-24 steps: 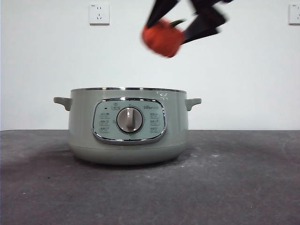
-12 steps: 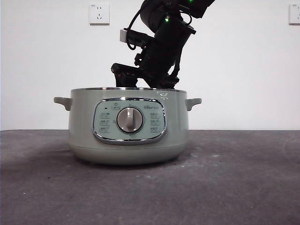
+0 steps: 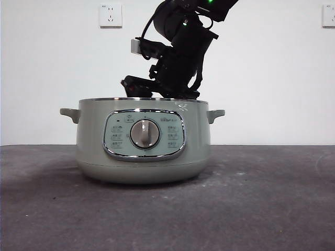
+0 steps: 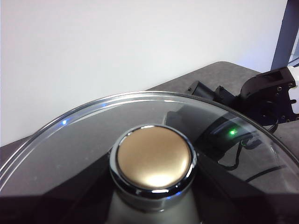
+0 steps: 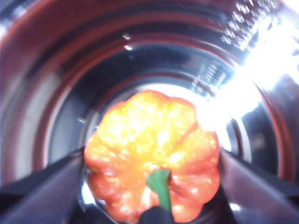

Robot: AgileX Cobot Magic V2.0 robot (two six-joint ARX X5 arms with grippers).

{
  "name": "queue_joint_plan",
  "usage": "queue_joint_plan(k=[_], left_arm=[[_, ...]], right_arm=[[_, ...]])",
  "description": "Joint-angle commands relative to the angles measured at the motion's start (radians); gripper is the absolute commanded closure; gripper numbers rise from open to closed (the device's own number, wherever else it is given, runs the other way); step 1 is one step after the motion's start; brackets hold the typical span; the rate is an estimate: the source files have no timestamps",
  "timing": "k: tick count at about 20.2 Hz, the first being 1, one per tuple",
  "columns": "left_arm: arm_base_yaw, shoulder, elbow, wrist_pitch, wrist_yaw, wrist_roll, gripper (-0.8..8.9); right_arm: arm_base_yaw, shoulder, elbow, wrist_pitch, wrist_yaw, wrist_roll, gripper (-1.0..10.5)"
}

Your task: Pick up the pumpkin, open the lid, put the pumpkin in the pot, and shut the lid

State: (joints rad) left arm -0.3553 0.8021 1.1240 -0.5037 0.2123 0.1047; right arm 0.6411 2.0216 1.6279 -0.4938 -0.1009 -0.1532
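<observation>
Now down inside pot [image 3: 144, 141], no longer above: right gripper [image 5: 154, 186] opening, releasing pumpkin [image 5: 153, 154]; left gripper grasps lid [image 4: 154, 158].

You're looking level across a dark grey, mottled surface [image 3: 272, 209], scuffed with pale flecks, that meets a plain white wall [image 3: 52, 68] at a straight horizon. Two white wall sockets hang high: one [image 3: 110, 15] toward the left, another [image 3: 328, 15] cut by the right edge. Lighting is even.
</observation>
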Motion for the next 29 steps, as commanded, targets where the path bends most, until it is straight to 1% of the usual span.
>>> queue_joint_plan(k=[1, 2, 4, 5, 6, 8, 9, 10, 12, 18, 23, 29], left_arm=[[0.003, -0.011, 0.010, 0.050, 0.003, 0.005, 8.22], [0.003, -0.011, 0.010, 0.050, 0.003, 0.005, 8.22], [0.003, -0.010, 0.010, 0.052, 0.003, 0.005, 8.22], [0.003, -0.008, 0.010, 0.056, 0.003, 0.005, 8.22], [0.003, -0.002, 0.010, 0.064, 0.003, 0.006, 8.22], [0.003, 0.021, 0.010, 0.081, 0.005, 0.006, 8.22], [0.003, 0.039, 0.010, 0.091, 0.006, 0.008, 8.22], [0.003, 0.065, 0.010, 0.108, 0.021, 0.014, 8.22], [0.002, 0.134, 0.010, 0.169, 0.059, 0.016, 8.22], [-0.013, 0.373, 0.010, 0.336, 0.060, 0.022, 8.22], [-0.036, 0.518, 0.010, 0.445, 0.060, 0.024, 8.22], [-0.061, 0.661, 0.010, 0.568, 0.059, 0.025, 8.22]], right_arm=[[0.002, 0.016, 0.016, -0.002, 0.005, 0.007, 3.2], [0.002, 0.011, 0.029, -0.008, 0.007, 0.009, 3.2], [0.002, -0.027, 0.053, -0.024, 0.058, 0.013, 3.2], [0.002, -0.063, 0.057, -0.031, 0.085, 0.014, 3.2], [0.000, -0.114, 0.057, -0.041, 0.134, 0.022, 3.2], [-0.014, -0.246, 0.057, -0.123, 0.272, 0.107, 3.2], [-0.021, -0.317, 0.057, -0.179, 0.294, 0.131, 3.2], [-0.034, -0.392, 0.057, -0.226, 0.290, 0.151, 3.2], [-0.045, -0.539, 0.057, -0.296, 0.290, 0.159, 3.2], [-0.036, -0.833, 0.057, -0.394, 0.283, 0.175, 3.2], [-0.030, -0.923, 0.057, -0.441, 0.283, 0.187, 3.2], [-0.030, -0.961, 0.057, -0.502, 0.283, 0.186, 3.2]])
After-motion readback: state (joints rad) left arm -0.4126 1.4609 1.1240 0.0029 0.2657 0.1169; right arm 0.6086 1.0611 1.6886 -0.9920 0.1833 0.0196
